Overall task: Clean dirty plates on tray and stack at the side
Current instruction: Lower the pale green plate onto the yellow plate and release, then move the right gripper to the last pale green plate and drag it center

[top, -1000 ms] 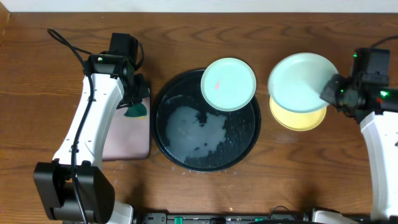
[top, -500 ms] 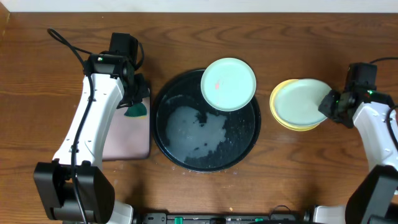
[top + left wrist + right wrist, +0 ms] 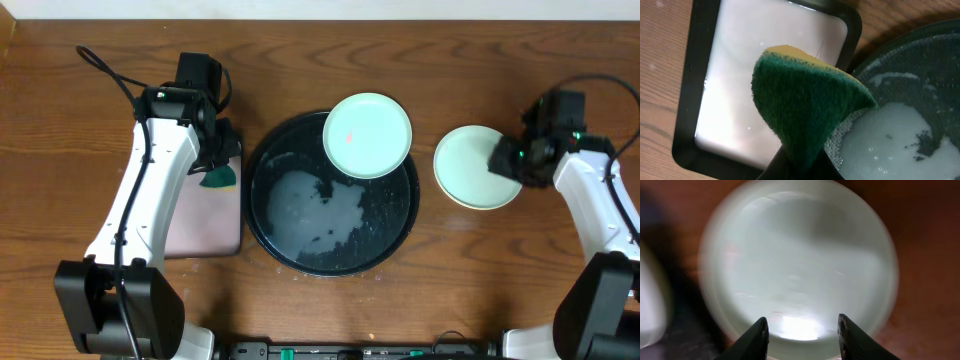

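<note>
Right gripper jaws apart over mint plate near table's right edge; lift straight, don't nudge it. Left gripper clamps sponge; stained plate on tray next.

A second ago the pale mint-green round plastic plate hung raised and tilted at the right. It now lies flat, covering the pale yellow plate that showed beneath it. The right gripper has released it, jaws parted over its right edge.

Overhead faces straight down; close left wrist view shares the tray.
</note>
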Robot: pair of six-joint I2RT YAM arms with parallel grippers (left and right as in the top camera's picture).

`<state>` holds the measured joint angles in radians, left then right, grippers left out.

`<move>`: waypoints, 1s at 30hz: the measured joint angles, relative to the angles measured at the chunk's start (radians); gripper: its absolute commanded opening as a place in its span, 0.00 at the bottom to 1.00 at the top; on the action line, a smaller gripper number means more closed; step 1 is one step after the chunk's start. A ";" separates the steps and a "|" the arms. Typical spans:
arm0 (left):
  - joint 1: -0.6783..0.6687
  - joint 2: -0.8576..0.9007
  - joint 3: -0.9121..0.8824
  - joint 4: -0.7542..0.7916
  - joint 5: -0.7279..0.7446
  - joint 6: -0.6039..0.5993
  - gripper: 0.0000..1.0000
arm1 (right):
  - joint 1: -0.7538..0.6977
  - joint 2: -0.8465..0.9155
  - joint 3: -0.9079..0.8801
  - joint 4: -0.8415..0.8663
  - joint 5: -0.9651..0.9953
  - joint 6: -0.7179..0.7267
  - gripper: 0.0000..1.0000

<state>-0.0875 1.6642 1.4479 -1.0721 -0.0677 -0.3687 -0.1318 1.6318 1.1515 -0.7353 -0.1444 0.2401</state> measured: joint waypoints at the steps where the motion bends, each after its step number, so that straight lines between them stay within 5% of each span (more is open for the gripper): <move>1: 0.000 0.000 0.000 0.000 0.000 0.000 0.07 | 0.017 0.000 0.034 -0.007 -0.019 -0.020 0.45; 9: 0.000 0.000 0.000 0.003 0.000 0.000 0.07 | 0.183 0.062 0.291 -0.004 -0.077 -0.130 0.51; 20: 0.000 0.000 0.000 0.006 -0.007 0.000 0.08 | 0.291 0.436 0.471 0.020 -0.101 -0.191 0.52; 30: 0.000 0.000 0.000 0.006 -0.010 0.000 0.08 | 0.325 0.519 0.471 0.047 -0.108 -0.204 0.28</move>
<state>-0.0875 1.6642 1.4479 -1.0657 -0.0780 -0.3683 0.1936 2.1506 1.6226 -0.6884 -0.2527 0.0357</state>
